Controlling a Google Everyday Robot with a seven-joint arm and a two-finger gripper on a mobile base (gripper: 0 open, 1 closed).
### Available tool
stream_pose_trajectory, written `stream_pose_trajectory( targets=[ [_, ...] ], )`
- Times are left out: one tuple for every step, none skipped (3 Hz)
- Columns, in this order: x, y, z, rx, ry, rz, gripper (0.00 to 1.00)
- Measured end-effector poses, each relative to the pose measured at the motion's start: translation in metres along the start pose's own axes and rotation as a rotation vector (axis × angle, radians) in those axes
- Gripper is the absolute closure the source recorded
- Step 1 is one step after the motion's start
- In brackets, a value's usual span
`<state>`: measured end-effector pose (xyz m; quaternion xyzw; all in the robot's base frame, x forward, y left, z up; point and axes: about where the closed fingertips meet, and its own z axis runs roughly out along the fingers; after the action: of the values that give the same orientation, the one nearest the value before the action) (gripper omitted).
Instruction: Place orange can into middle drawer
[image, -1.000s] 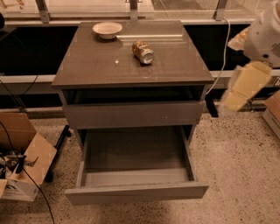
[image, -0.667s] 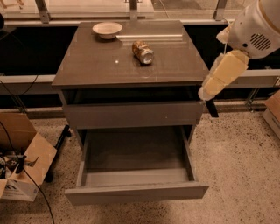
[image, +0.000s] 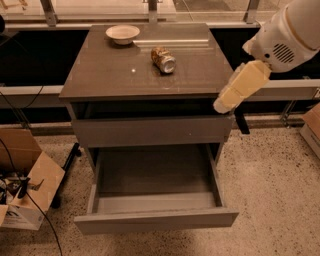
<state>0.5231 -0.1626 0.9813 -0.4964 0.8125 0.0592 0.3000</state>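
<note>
The orange can (image: 163, 59) lies on its side on the grey cabinet's top (image: 110, 70), toward the back and right of middle. The middle drawer (image: 156, 219) is pulled out wide and holds nothing. My gripper (image: 223, 104) is at the end of the cream and white arm (image: 287, 35). It hangs at the cabinet's right front corner, higher than the top, well to the right of the can and nearer the camera. It holds nothing that I can see.
A pale shallow bowl (image: 122, 33) sits at the back left of the cabinet top. The plain drawer front (image: 152, 131) above the open drawer is shut. An open cardboard box (image: 25, 187) and cables lie on the floor at left. Another box (image: 312, 125) stands at the right edge.
The arm has swung left, from out at the right to the cabinet's right front corner. The can, bowl and drawer have not moved.
</note>
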Motion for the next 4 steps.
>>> stream_pose_trajectory(
  targets=[
    [-0.03,-0.016,0.039,0.029,-0.096,0.119,0.0],
    [-0.07,-0.051,0.081,0.088,-0.2,0.203,0.0],
    [-0.101,-0.087,0.125,0.123,-0.286,0.267,0.0],
    [-0.123,-0.133,0.185,0.141,-0.344,0.344,0.0]
  ],
)
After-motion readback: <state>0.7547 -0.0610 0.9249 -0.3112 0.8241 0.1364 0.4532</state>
